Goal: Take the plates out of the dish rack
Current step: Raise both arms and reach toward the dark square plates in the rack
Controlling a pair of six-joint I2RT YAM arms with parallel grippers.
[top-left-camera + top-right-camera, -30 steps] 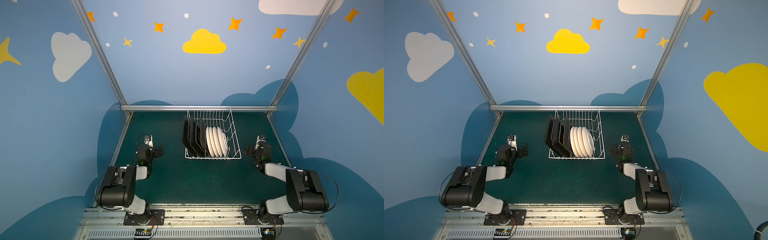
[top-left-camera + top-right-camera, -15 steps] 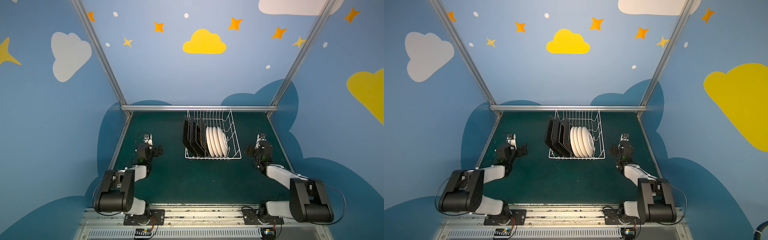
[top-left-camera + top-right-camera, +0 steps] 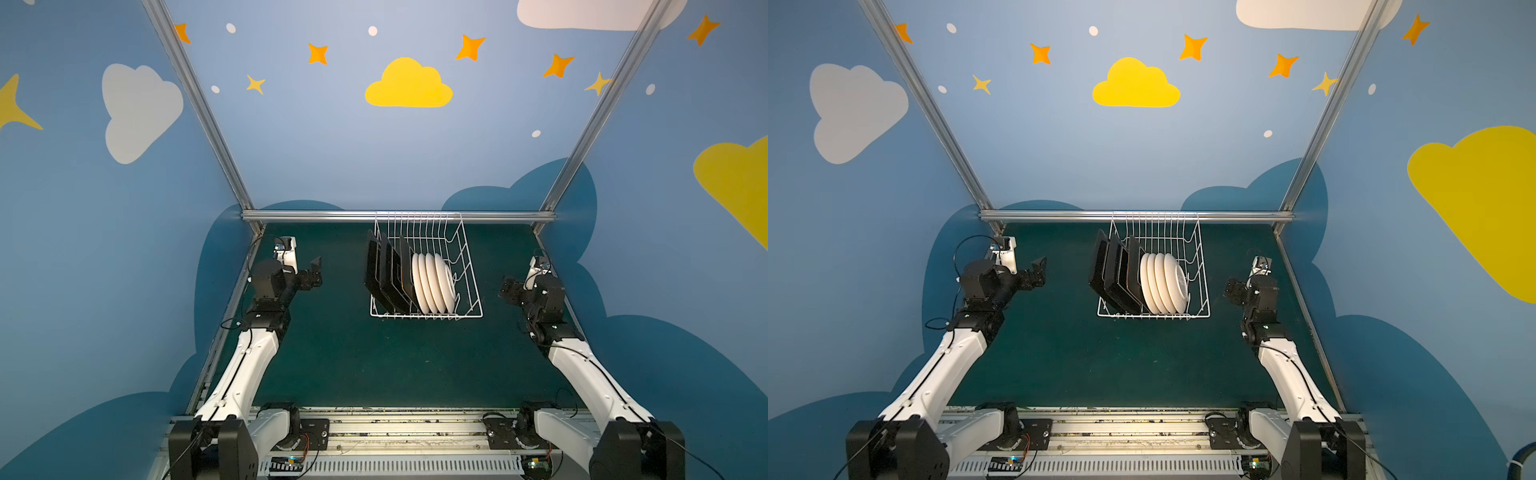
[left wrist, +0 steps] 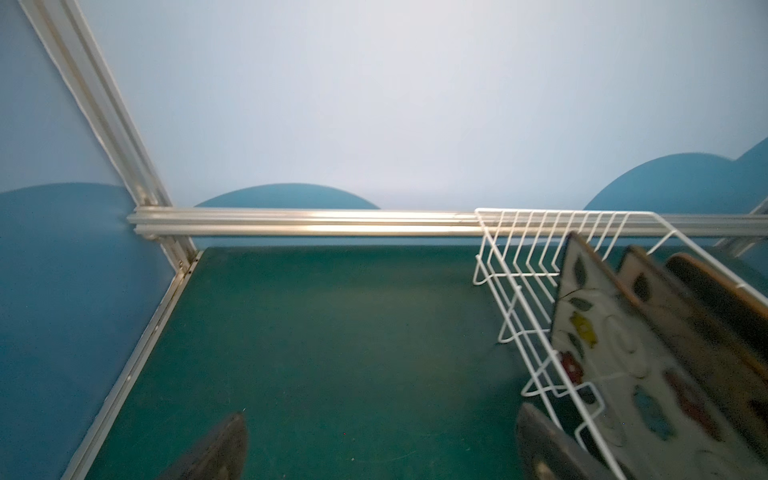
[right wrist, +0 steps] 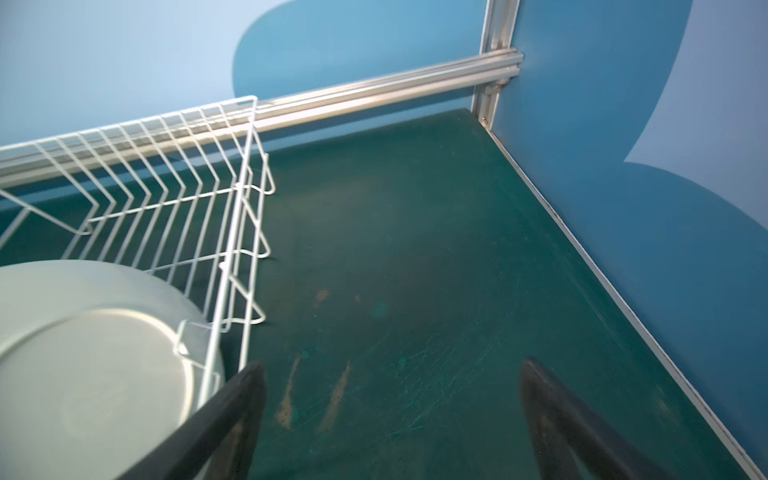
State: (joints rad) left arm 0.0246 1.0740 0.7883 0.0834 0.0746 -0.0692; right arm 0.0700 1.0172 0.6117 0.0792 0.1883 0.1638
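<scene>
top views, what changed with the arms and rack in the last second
The left arm and right arm unfolded, elbows sinking. The left gripper rose almost straight up, alongside the dish rack; the right gripper shifted less. Nothing was taken hold of; both stayed open. The plates and rack stayed put.

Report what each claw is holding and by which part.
Nothing is held: left claw and right claw both stand open, empty, beside the dish rack.

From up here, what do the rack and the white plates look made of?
The dish rack looks like thin metal wire coated white: bent rods, open grid. The round white plates look glazed ceramic, smooth and faintly shiny, though plastic is possible.
</scene>
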